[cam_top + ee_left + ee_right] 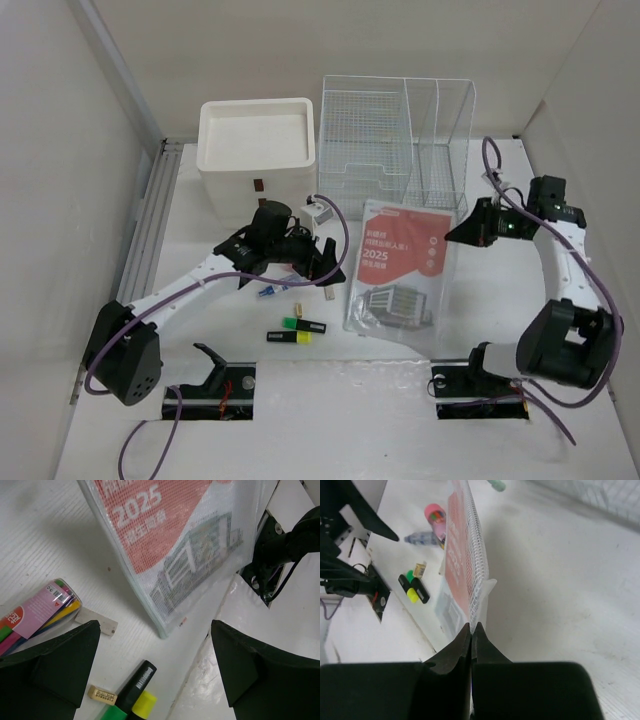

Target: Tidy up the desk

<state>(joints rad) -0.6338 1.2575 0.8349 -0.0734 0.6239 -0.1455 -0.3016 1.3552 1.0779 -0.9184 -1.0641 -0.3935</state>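
My right pincer [471,630] is clamped on the right edge of the pouch [400,265], and that edge is tipped up. My left pincer [155,630] hangs just left of the pouch with its fingers wide apart, holding nothing. The desk [330,400] lies under the pouch and spreads out on all sides of it. Left of the pouch lie a pen tube [35,615], two markers [290,336] and a small eraser [102,695]. Behind the pouch stands the wire rack [365,140].

I think my grip is thin, just a bit of mesh. If I lift fast, the pouch could slip out and flop down. What's inside looks thin, so the pouch may sag and swing. Then it could sweep the markers away, or bump the rack's front if I aim low.
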